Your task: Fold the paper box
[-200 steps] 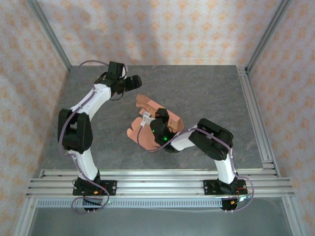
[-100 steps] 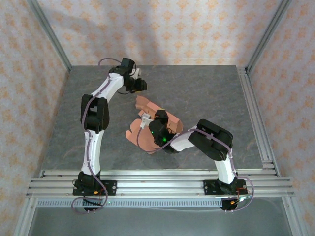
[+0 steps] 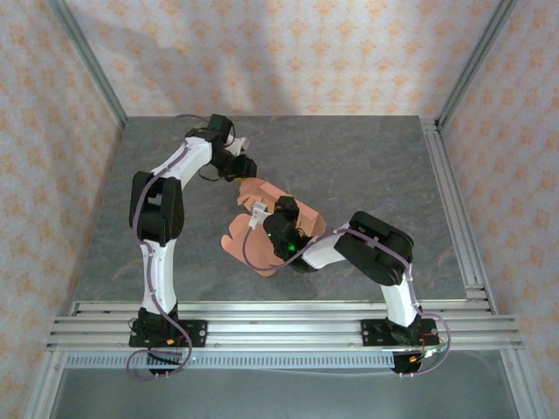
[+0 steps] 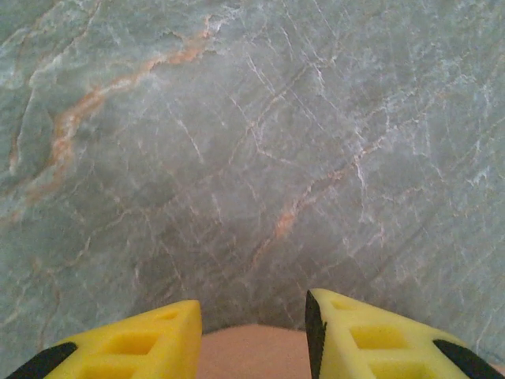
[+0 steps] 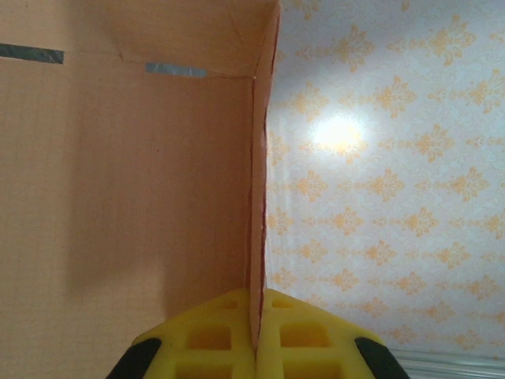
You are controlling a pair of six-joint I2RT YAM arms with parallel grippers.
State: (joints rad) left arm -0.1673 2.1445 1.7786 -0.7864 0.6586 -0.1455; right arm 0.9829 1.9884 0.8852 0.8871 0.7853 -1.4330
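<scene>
the paper box looks light, creasable card, best held by edges: right gripper pinches a wall, left gripper gapes at its 11 o'clock flap.

Table lay bare to the right and far side, paper box blocked the middle, left gripper crowded its far corner, right gripper its far-right side.
</scene>
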